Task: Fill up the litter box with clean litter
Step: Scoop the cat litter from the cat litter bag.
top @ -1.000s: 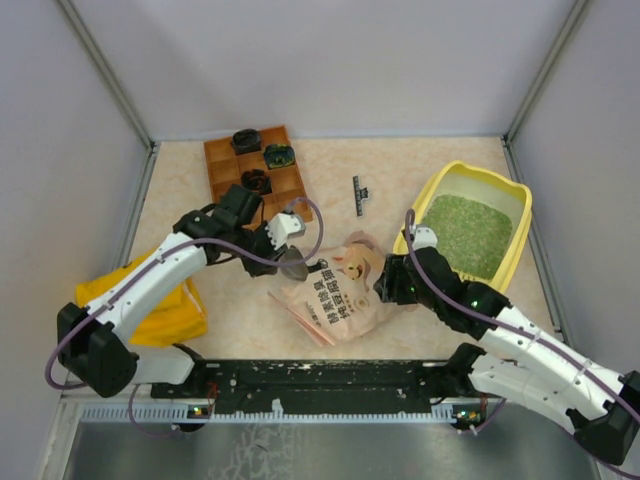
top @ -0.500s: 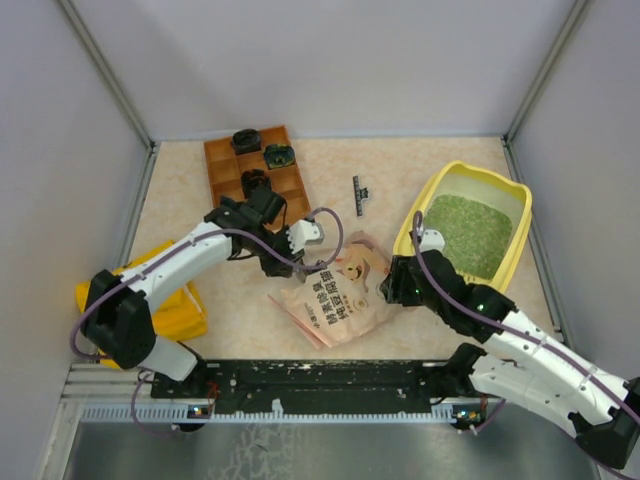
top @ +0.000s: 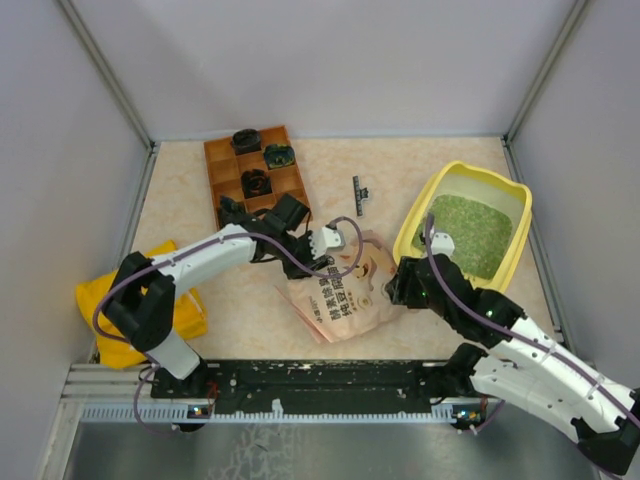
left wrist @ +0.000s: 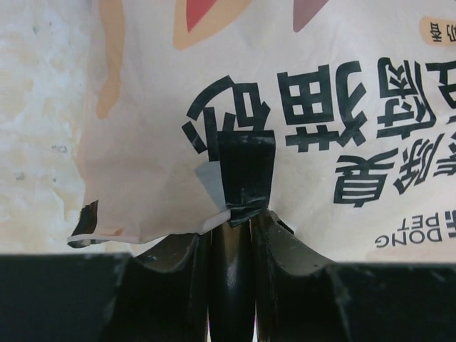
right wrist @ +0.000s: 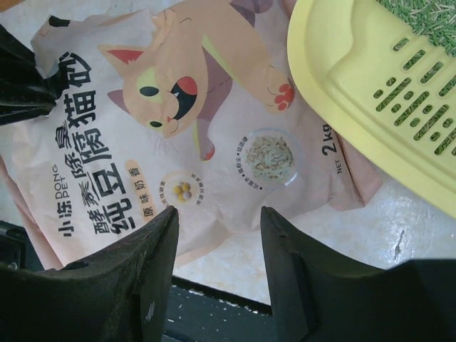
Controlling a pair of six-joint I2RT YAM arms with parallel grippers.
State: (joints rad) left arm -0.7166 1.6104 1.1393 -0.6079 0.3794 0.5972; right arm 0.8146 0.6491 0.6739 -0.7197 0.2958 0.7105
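At bench (top: 400, 165) centre: left gripper (left wrist: 231, 222) clamped on scoop (left wrist: 246, 171) handle, tip at pouch (right wrist: 178, 142) edge — could shove pouch into litter box (right wrist: 335, 64); right gripper (right wrist: 219, 214) half-open, empty.

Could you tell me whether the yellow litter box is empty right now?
No, green litter covers much of the floor of the litter box in the top view.

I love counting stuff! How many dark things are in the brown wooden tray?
3 dark things in the wooden tray: one at its far end, one by its right edge, one in the middle. The left arm covers the tray's near end, so more may be hidden.
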